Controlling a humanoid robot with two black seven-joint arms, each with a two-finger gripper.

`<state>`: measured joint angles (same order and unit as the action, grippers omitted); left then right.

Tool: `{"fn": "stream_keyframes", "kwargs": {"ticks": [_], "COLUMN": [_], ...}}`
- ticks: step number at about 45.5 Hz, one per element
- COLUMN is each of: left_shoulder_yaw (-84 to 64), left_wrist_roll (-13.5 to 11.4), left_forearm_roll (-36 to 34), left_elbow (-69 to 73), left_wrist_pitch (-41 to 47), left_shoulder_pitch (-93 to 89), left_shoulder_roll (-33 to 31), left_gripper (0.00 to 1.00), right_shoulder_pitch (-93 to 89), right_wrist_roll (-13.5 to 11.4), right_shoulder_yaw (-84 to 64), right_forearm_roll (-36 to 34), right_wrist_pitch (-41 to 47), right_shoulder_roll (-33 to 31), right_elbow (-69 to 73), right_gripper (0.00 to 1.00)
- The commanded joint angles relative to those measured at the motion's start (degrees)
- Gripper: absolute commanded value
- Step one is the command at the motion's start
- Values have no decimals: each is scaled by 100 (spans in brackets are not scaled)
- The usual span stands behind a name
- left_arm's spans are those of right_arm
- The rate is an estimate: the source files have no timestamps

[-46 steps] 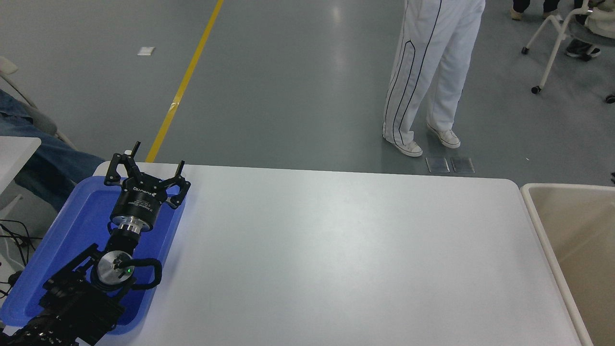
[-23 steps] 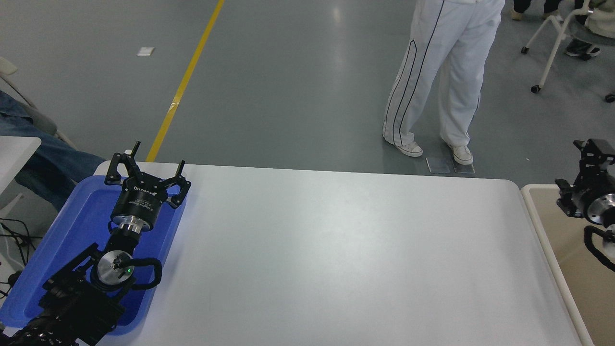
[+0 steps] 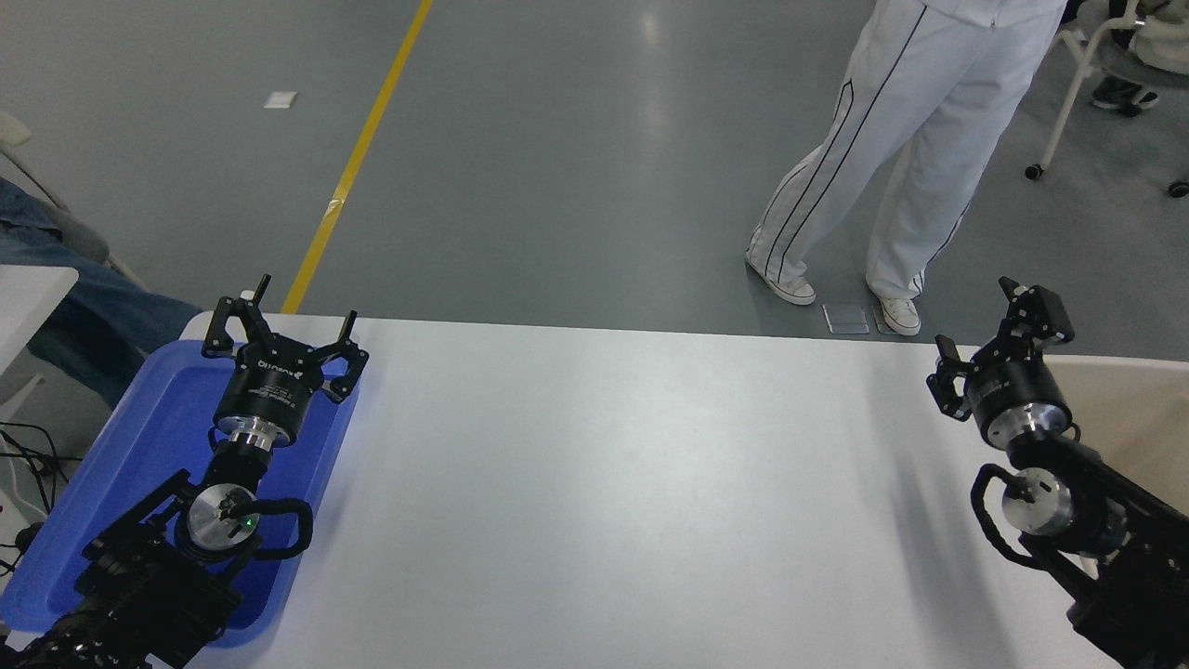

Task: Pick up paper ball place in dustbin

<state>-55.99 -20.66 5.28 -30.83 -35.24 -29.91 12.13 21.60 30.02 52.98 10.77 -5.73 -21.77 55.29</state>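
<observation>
White table (image 3: 604,483) across the lower two thirds of the frame, matte, with soft glare near the middle and rounded far corners. Beyond it, grey-green glossy floor (image 3: 576,158), crossed by a yellow line (image 3: 358,158) slanting from top centre down to the table's upper left corner. At upper right, a person's legs in white trousers (image 3: 892,158) with dark piping and white shoes, striding; next to them a wheeled chair frame (image 3: 1068,102). Blue tray (image 3: 102,492) at lower left, long side running up the frame, leaning slightly right.

Left gripper (image 3: 283,311) parked over the tray's far end, fingers spread wide, holding nothing. Right gripper (image 3: 989,334) at the right edge, above the table's far right corner, pointing up the frame, tilted slightly left, fingers apart and empty.

Dustbin (image 3: 1124,395) at the right edge, just beside the table, mostly hidden behind the right arm; only a cream strip visible, so long axis not readable. Paper ball nowhere visible.
</observation>
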Motion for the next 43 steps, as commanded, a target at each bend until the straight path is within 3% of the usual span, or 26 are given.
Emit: {"fn": "stream_keyframes", "kwargs": {"ticks": [1, 7, 15, 24, 43], "left_shoulder_yaw": [0, 0, 0, 0, 0], "left_wrist_roll": [0, 0, 0, 0, 0], "left_forearm_roll": [-1, -1, -1, -1, -1], "left_elbow": [6, 6, -2, 6, 6], "left_wrist_pitch": [0, 0, 0, 0, 9], "left_shoulder_pitch": [-6, -6, -6, -6, -6], "left_shoulder_roll": [0, 0, 0, 0, 0], "left_gripper": [100, 100, 100, 100, 100], "right_shoulder_pitch": [-359, -525, -666, -658, -675], "right_wrist_roll": [689, 637, 268, 382, 382], "right_shoulder_yaw": [274, 292, 292, 257, 283], "right_forearm_roll": [443, 434, 434, 540, 540], "right_wrist_pitch": [-95, -165, -446, -385, -376], "right_shoulder_roll": [261, 279, 252, 270, 261], "right_elbow": [536, 746, 966, 932, 905], "right_gripper": [100, 100, 100, 100, 100]}}
